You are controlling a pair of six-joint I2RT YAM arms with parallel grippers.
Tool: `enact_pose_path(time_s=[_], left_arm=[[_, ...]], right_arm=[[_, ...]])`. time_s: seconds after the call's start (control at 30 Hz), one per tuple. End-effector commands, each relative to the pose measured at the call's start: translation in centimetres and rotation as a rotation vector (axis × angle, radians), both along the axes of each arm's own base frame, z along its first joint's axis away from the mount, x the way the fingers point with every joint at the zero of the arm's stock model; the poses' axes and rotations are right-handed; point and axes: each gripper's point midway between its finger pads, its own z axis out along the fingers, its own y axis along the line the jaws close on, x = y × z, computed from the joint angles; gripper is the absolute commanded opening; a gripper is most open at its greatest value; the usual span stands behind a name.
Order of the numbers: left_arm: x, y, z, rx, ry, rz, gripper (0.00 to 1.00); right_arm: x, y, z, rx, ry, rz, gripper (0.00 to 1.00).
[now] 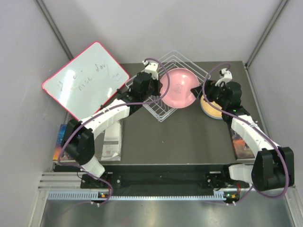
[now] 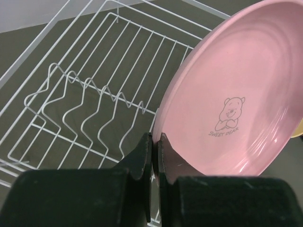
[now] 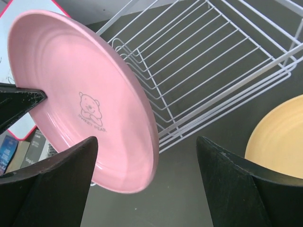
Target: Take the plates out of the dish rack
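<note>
My left gripper (image 1: 160, 90) (image 2: 155, 137) is shut on the rim of the pink plate (image 1: 179, 87) (image 2: 236, 94) (image 3: 80, 94). It holds the plate roughly flat over the white wire dish rack (image 1: 161, 112) (image 2: 85, 94) (image 3: 213, 56), whose slots show no other plates. At the plate's right edge my right gripper (image 1: 198, 91) (image 3: 147, 139) stands open, and the plate's rim lies between its fingertips without touching them. An orange plate (image 1: 210, 108) (image 3: 279, 137) lies flat on the table under the right wrist.
A red-framed whiteboard (image 1: 85, 80) leans at the back left. A paper booklet (image 1: 112, 137) and a book (image 1: 60, 142) lie by the left arm. Another book (image 1: 242, 142) lies under the right arm. Grey walls close in on both sides.
</note>
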Motion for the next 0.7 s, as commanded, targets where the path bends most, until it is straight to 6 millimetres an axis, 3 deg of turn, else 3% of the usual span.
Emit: enact_pose_path(time_s=[0.0,0.1,0.13,0.17,0.2,0.23,0.3,0.33,0.37,0.43,0.47,0.5,0.53,0.57,0.6,0.67], left_arm=[[-0.5,-1.6,3.9,-0.124,-0.055,-0.058,0.0],[-0.9,-2.0,4.0,-0.139,-0.05,-0.088,0.0],[-1.0,-2.0,3.9,-0.139,-0.047,-0.089,0.0],[-1.0,-1.9,4.0,-0.143,-0.05,-0.088,0.0],[-1.0,-1.6,3.8,-0.138,-0.052,-0.073,0.0],[-0.9,-1.5,3.7,-0.132,-0.057,-0.065,0.0],[-1.0,-0.9,3.9,-0.121,-0.075,-0.051,0.0],[-0.9,-0.4,4.1,-0.111,-0.093,-0.038,0.09],[-0.9,0.1,4.6,-0.112,-0.111,-0.027,0.27],[-0.8,1.1,4.6,-0.086,-0.138,0.003,0.53],[-1.0,1.6,5.3,-0.088,-0.158,0.015,0.74],[-1.1,2.0,5.1,-0.082,-0.165,0.024,0.79],[-1.2,2.4,5.3,-0.075,-0.181,0.034,0.84],[-1.6,3.0,6.2,-0.081,-0.205,0.042,0.87],[-2.0,3.2,5.7,-0.075,-0.208,0.036,0.89],[-2.9,3.8,7.1,-0.095,-0.255,0.028,0.91]], right_arm=[[1.5,1.7,2.5,0.009,-0.069,0.025,0.82],[2.1,2.1,1.8,-0.005,-0.053,0.03,0.7],[2.3,2.0,1.6,-0.008,-0.047,0.026,0.41],[2.3,1.9,1.2,-0.019,-0.034,0.018,0.22],[2.3,1.6,1.1,-0.023,-0.03,-0.001,0.05],[2.5,0.9,1.1,-0.036,-0.033,-0.039,0.0],[2.2,-0.2,1.4,-0.068,-0.039,-0.086,0.0],[2.3,-1.4,1.4,-0.096,-0.035,-0.149,0.0],[1.9,-2.3,2.2,-0.111,-0.055,-0.181,0.0],[1.4,-5.0,1.9,-0.123,-0.039,-0.262,0.0],[0.8,-6.2,3.1,-0.102,-0.063,-0.294,0.0],[0.5,-9.0,2.3,-0.1,-0.038,-0.365,0.0],[0.0,-9.9,2.5,-0.092,-0.041,-0.389,0.0],[-0.7,-12.3,3.1,-0.076,-0.054,-0.455,0.0],[-1.3,-15.1,2.3,-0.079,-0.035,-0.531,0.0],[-2.2,-17.4,1.4,-0.093,0.0,-0.589,0.0]])
